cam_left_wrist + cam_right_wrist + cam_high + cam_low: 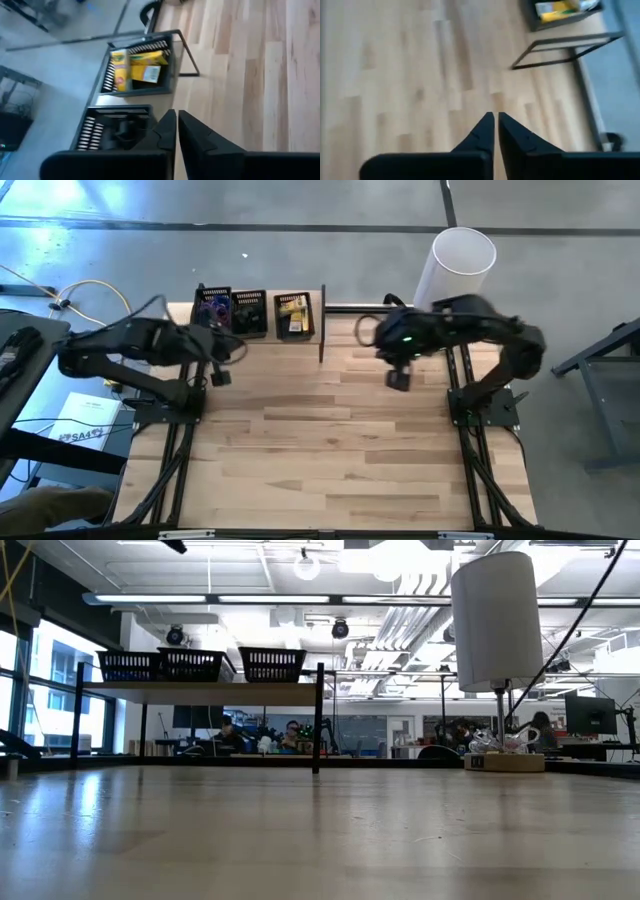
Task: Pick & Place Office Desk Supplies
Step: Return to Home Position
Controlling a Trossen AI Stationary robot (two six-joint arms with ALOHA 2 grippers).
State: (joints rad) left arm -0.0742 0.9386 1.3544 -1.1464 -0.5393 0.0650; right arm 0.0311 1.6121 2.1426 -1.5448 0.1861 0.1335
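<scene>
left gripper (220,376) pressed together beside shelf (200,692), right gripper (399,379) pressed together over table (330,450), coloured loops (212,308), black blocks (249,313), yellow packets (292,313) in mesh bins (190,665) on shelf, table's far-left edge

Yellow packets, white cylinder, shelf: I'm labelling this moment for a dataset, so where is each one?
yellow packets (145,59): left wrist view, on the flat face of one packet.
white cylinder (497,620): low view, middle of its side wall.
shelf (200,693): low view, front edge of its board.
</scene>
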